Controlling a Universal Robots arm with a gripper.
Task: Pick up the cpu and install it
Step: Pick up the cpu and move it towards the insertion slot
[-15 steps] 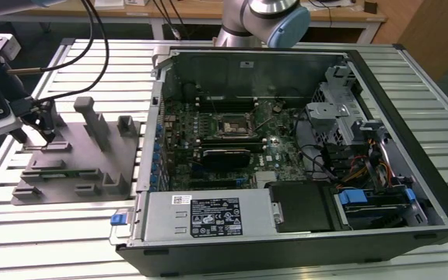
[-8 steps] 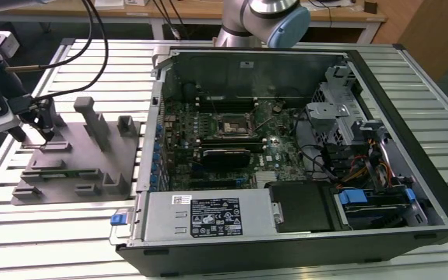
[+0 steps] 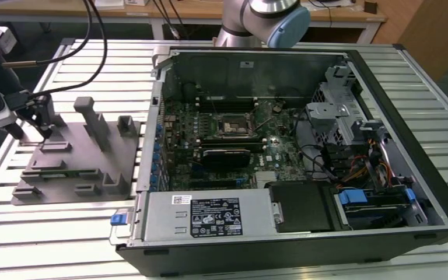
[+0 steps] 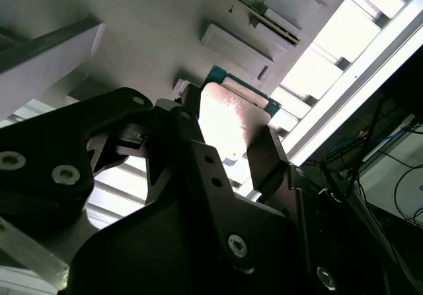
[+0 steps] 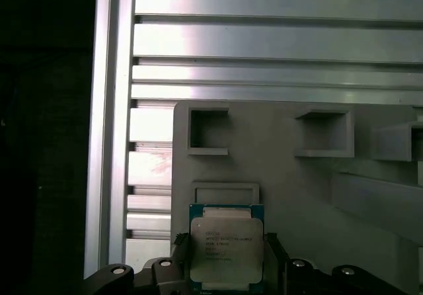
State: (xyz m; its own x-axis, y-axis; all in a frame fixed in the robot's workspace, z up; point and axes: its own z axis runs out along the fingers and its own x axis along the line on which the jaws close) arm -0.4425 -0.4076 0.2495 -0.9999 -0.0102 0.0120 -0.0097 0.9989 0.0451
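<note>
The black two-fingered gripper (image 5: 226, 258) pinches the cpu (image 5: 226, 245), a small flat square chip with a pale silver metal top and a thin green rim. In the first wrist view its dark fingers (image 5: 273, 252) press against two opposite edges of the chip. The brushed lid carries fine dark print and catches a soft glare. In the second wrist view the cpu (image 4: 232, 116) shows as a bright, tilted plate wedged between the angular matte black fingers (image 4: 266, 157).

The chip sits just above the matte grey moulded fixture (image 5: 297, 189), right beside a shallow square recess (image 5: 225, 193) with a raised frame. Two deeper box-shaped pockets lie further along the same block.

In the exterior view the gripper (image 3: 33, 131) hangs over the far corner of the grey fixture (image 3: 76, 157), a stepped slab with upright blocks, at the exterior view's left. The fixture rests on a ribbed aluminium bench (image 3: 76, 233) of long parallel slats. Just beside it, toward the exterior view's right, lies an open black metal computer case (image 3: 302, 256). Inside the case, on the green board, is the square black-framed motherboard socket (image 3: 230, 124), well apart from the chip.
</note>
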